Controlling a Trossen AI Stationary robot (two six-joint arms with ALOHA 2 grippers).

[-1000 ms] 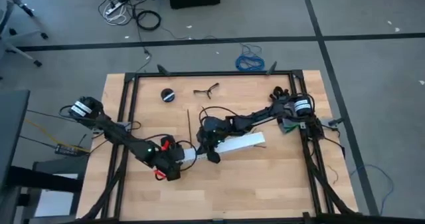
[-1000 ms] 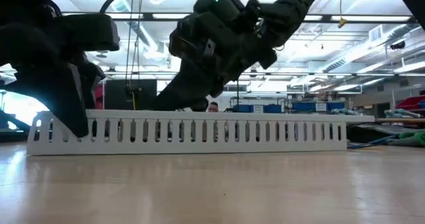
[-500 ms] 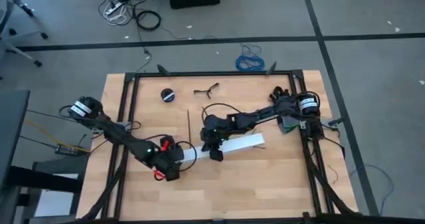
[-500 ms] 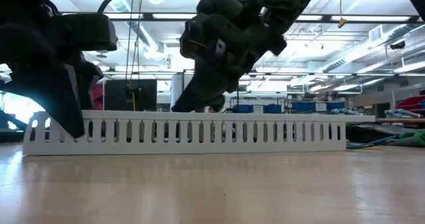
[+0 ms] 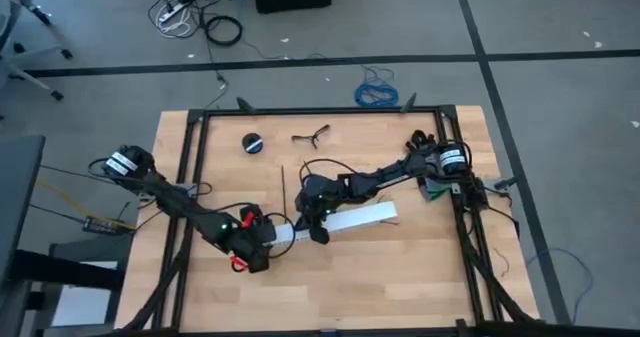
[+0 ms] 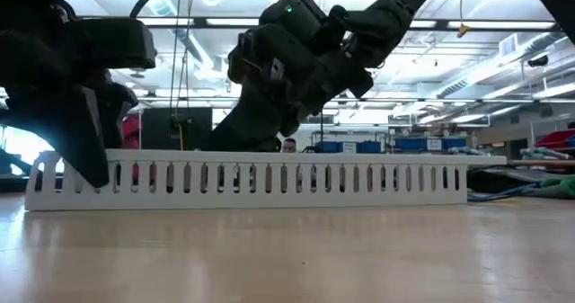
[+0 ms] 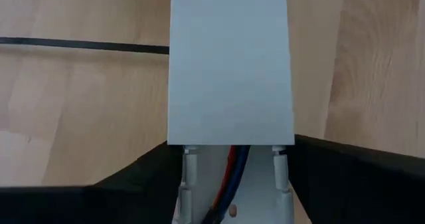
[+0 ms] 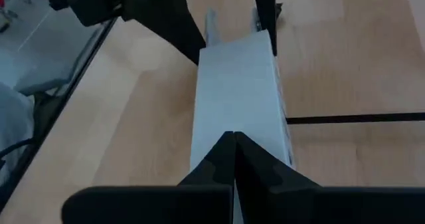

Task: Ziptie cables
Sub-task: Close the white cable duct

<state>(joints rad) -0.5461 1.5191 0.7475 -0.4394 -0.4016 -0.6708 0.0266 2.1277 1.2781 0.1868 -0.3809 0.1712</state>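
Wooden table [image 5: 400, 267] carries a white slotted strip [image 6: 269, 177] gripped by left fingers [image 7: 133, 184]; right fingers [image 8: 232, 164] pressed together.

Near the wooden table's [image 5: 400, 277] far edge lie a small round black object [image 5: 252, 143] and a dark forked tool [image 5: 311, 134]; a blue coiled cable [image 5: 376, 90] lies on the floor beyond.

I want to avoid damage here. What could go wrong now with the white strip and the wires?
The cables run under the edge of the cover; pressing could pinch them. The right tool, shut, bears on the smooth cover and might slip off. The left tool grips only one end of the strip, so it could swivel.
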